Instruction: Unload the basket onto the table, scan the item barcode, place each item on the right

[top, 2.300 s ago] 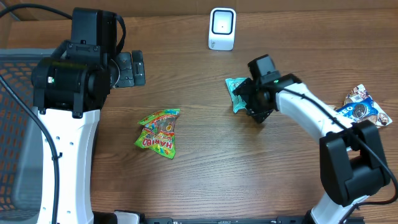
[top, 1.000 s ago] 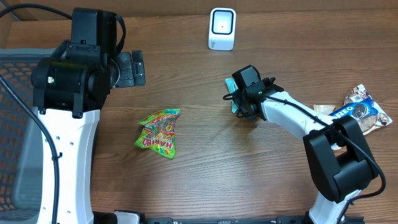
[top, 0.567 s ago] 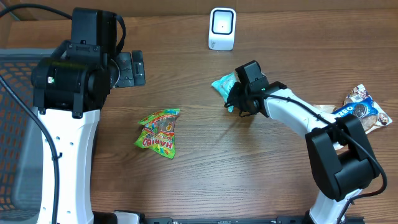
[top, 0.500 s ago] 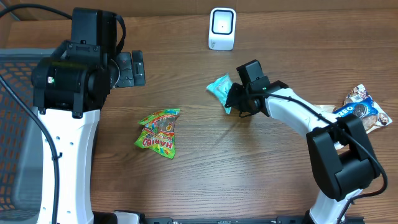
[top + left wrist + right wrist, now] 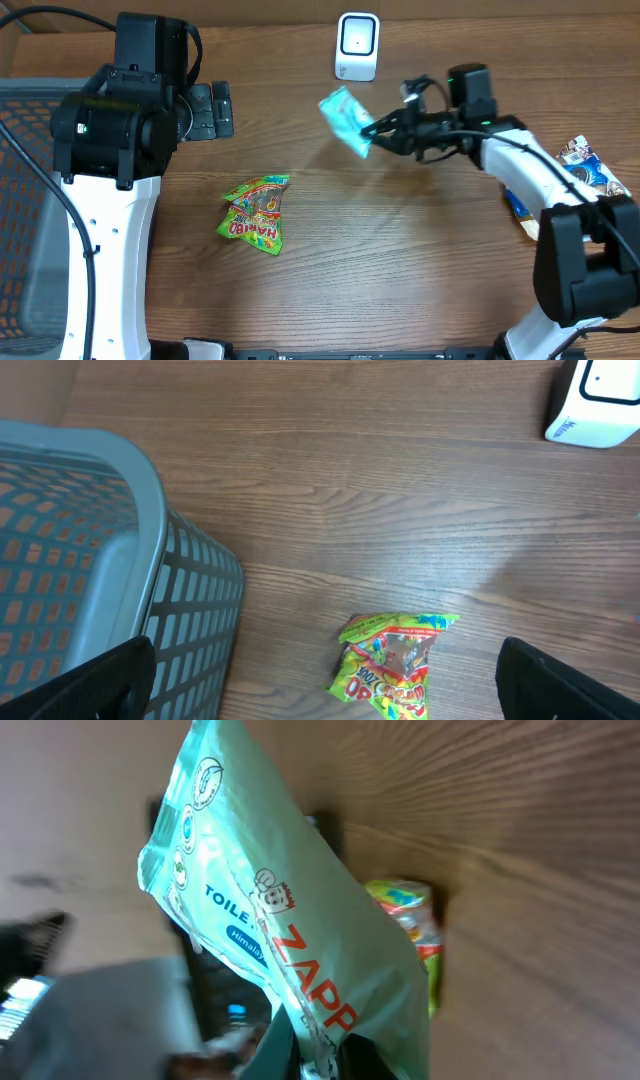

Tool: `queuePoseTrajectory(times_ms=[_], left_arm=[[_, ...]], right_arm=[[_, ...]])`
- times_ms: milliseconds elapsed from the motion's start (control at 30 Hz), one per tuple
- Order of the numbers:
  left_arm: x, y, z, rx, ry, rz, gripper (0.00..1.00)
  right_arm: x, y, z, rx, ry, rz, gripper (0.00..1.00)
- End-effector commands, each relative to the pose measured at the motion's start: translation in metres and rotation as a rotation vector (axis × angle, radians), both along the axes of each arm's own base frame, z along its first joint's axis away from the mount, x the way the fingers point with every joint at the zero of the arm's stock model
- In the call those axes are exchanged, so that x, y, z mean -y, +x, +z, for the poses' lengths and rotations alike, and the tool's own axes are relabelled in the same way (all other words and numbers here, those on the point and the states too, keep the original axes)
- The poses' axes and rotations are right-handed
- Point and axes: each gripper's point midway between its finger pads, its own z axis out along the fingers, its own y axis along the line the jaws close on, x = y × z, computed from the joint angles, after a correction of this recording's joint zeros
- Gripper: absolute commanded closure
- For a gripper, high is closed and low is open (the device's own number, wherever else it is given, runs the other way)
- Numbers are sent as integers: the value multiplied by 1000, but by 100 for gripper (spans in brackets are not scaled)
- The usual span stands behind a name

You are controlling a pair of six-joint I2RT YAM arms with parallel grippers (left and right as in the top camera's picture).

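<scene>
Teal packet (image 5: 345, 120): pinched by right gripper (image 5: 374, 129); left gripper (image 5: 213, 110) spread. Scanner (image 5: 357, 46) at packet's 12 o'clock: turn the barcode face toward it, hold steady.

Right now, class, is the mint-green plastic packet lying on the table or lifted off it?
Lifted: the right gripper holds the mint-green plastic packet by one edge, above the table.

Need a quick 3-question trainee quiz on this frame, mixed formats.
1. True or false: the right fingers are shut on the teal packet.
2. Which of these lies on the table? A) Haribo bag B) soda can C) apple
3. Fill in: the left fingers stand ___.
Key: 1 true; 2 A; 3 open.
</scene>
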Motion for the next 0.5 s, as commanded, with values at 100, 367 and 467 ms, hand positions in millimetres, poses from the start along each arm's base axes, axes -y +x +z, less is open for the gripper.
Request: queuePoseTrajectory(times_ms=[100,367,467], left_arm=[[-3,1,3,6,22,-6,0],[-3,1,3,6,22,-6,0],[-3,1,3,6,22,-6,0]], right_arm=[[22,6,32,-128,86,-52,96],[23,4,28,-514,107,-157,96],[23,1,23,-578,98,-176,96]])
